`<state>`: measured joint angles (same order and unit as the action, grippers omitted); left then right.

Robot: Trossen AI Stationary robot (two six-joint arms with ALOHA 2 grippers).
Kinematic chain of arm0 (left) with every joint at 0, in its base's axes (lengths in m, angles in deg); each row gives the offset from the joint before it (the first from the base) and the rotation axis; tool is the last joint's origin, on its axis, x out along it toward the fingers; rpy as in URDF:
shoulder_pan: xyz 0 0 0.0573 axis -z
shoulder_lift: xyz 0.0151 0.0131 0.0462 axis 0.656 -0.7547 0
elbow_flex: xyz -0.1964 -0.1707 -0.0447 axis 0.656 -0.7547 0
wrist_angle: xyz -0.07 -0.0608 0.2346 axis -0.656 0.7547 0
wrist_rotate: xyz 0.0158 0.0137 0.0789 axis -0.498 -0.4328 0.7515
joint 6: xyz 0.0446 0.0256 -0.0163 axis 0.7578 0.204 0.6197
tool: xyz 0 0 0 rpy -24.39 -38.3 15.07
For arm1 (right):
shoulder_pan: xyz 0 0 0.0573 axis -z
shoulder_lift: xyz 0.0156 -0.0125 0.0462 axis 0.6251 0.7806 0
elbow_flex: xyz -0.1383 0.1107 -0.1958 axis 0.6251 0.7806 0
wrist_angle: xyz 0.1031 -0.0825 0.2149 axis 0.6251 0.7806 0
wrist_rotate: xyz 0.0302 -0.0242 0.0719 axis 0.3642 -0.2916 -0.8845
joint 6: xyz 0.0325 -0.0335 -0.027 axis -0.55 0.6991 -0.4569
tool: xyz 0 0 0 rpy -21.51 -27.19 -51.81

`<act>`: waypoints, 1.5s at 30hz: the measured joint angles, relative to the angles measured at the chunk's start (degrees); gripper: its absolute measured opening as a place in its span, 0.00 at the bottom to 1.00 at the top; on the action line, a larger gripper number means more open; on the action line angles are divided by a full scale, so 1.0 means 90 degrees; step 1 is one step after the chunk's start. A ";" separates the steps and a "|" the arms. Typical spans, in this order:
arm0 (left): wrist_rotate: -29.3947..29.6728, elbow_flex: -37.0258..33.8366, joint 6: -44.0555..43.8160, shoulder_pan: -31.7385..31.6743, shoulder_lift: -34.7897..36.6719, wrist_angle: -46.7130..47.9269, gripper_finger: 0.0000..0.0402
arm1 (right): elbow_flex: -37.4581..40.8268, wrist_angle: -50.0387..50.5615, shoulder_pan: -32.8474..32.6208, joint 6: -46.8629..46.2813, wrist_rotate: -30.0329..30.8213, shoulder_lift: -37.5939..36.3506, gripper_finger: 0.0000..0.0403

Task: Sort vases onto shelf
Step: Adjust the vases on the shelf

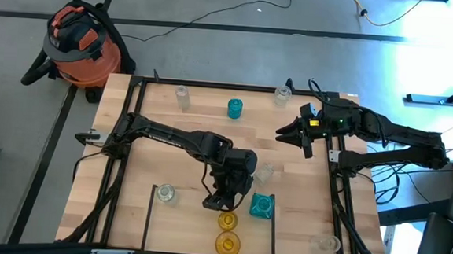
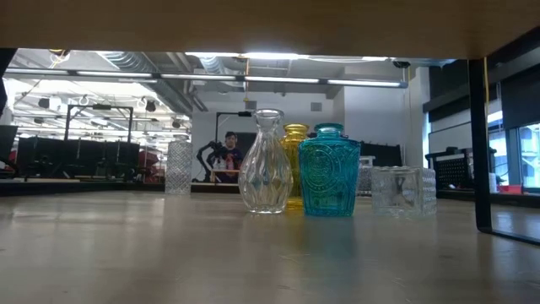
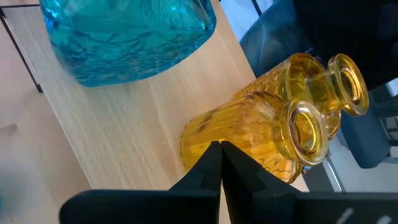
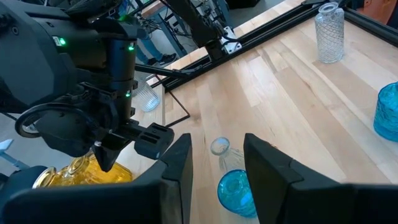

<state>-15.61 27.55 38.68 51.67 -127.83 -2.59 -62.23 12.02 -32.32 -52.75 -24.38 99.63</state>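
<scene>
Shut fingertips (image 3: 219, 163) of the left gripper (image 1: 216, 200) hover empty just above two amber vases (image 1: 227, 229), apparently grouped by colour in the shelf (image 1: 219, 115) middle near section. Just right stands a square teal vase (image 1: 262, 206), likely awaiting its own group. Farther right, the right gripper (image 1: 291, 134) waits above bare wood, fingers partly open, holding nothing.

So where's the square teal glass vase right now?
From above, the square teal glass vase stands on the pale-wood shelf at its back right corner, beside the left gripper and two amber-yellow glass vases.
</scene>
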 joint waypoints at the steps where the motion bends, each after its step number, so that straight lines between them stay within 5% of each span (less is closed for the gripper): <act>1: -0.0030 0.0000 0.0000 0.0000 0.0000 0.0001 0.00 | 0.0000 0.0000 0.0000 0.0000 0.0000 0.0000 0.27; 6: -0.0021 0.0000 -0.0015 0.0002 0.0000 0.0002 0.00 | 0.0000 0.0000 0.0000 0.0000 -0.0001 0.0000 0.27; 21: 0.1476 0.0151 0.0291 -0.0720 0.0609 0.0967 0.00 | 0.0002 0.0802 -0.0489 -0.0305 -0.0717 0.0426 0.27; 31: 0.1779 0.0160 0.0122 -0.0713 0.0873 0.0909 0.00 | 0.0002 0.0964 -0.1866 -0.1500 0.0760 0.1651 0.26; 38: 0.1656 0.0160 0.0142 -0.0561 0.0891 0.1291 0.00 | 0.0002 0.0833 -0.2490 -0.2239 0.1029 0.2149 0.03; 45: 0.2358 0.0160 0.0165 -0.0560 0.1001 0.2808 0.00 | 0.0002 0.0225 -0.3004 -0.2726 0.1030 0.2350 0.03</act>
<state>5.61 29.00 40.16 46.64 -118.82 22.68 -62.21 14.05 -59.35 -77.29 -15.11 120.78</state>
